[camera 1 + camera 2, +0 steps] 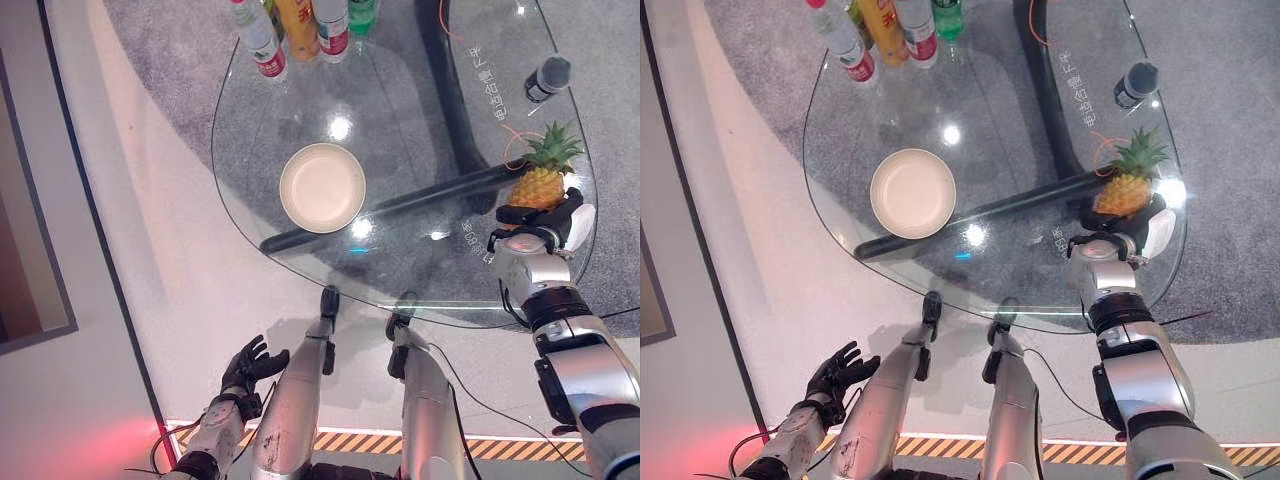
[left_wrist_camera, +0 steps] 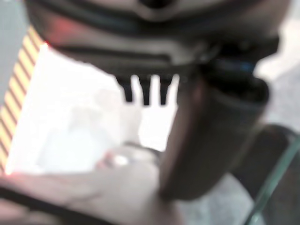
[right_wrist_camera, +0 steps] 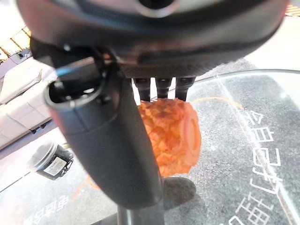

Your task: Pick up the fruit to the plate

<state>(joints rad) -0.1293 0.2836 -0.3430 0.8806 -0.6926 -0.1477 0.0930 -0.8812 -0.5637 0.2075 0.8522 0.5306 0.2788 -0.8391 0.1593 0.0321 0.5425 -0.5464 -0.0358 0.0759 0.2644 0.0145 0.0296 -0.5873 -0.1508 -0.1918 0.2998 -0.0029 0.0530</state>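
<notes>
Pineapple (image 1: 541,184) stands against the right hand (image 1: 540,222) fingers.

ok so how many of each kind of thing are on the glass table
bottles: 5, standing together at the far edge
plate: 1, cream, near the middle
pineapple: 1, on the robot's right side, at the right hand
dark jar with a label: 1, at the far right
total: 8
</notes>
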